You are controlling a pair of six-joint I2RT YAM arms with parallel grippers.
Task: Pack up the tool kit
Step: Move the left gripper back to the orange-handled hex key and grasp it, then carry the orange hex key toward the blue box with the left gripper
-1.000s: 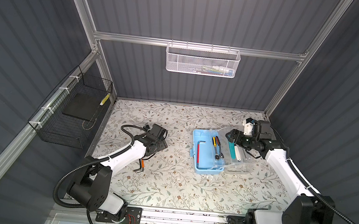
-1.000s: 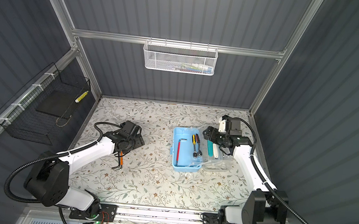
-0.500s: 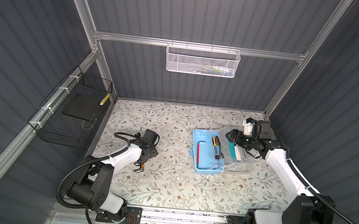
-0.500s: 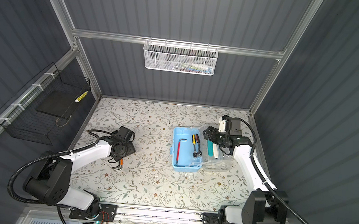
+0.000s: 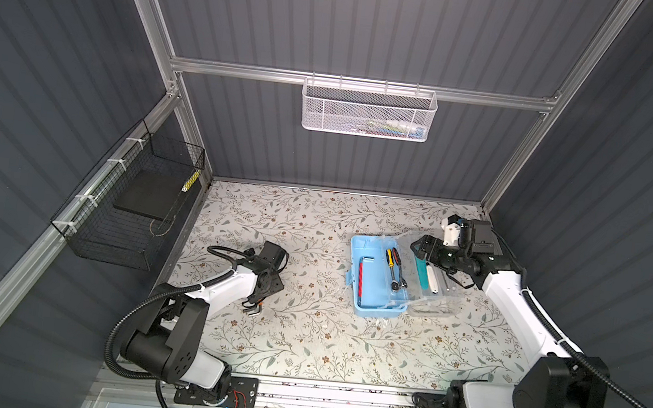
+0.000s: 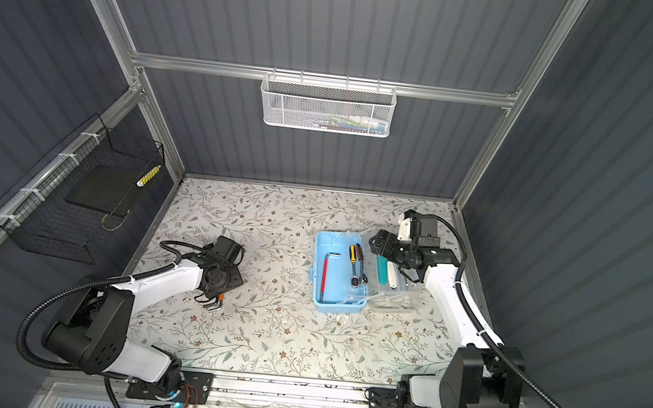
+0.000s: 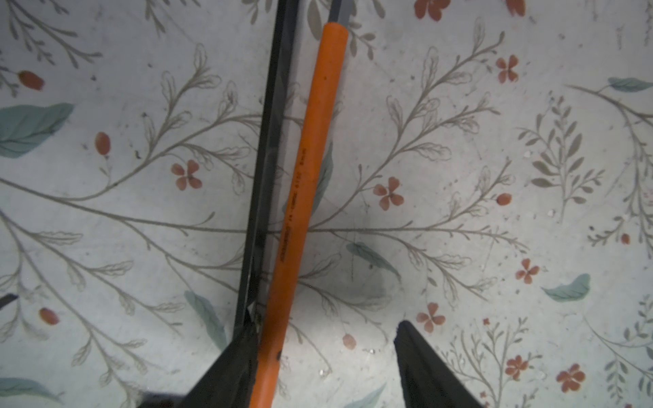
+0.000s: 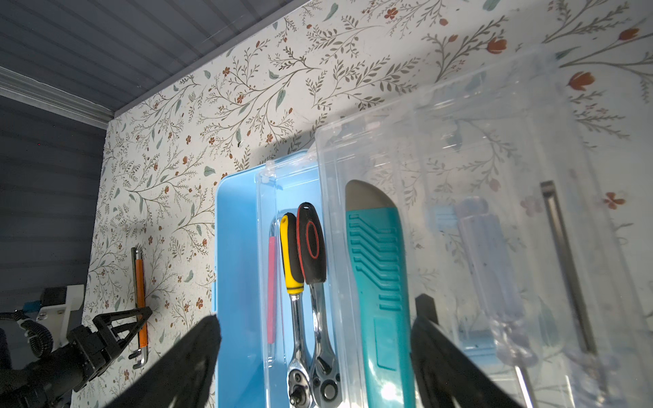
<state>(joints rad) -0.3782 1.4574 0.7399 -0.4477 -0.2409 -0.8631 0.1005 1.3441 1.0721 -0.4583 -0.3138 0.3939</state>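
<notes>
Built of white shell links, left arm (image 5: pixel 223 287) and right arm (image 5: pixel 514 306) alike, with black round joints. Fed by black corrugated hoses (image 5: pixel 111 339) at the shoulders. Bolted to black perforated base plates (image 5: pixel 249 387) at six o'clock on the surface, thin red wires (image 5: pixel 238 398) beside. Tipped with black tapered pincer fingers (image 7: pixel 226 371).

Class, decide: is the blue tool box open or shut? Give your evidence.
Open. The clear lid lies flat on the table beside the blue box, leaving the wrenches inside uncovered.

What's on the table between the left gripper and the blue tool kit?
Nothing. In both top views only bare floral tabletop separates the left gripper, over the hex keys, from the tool kit.
</notes>
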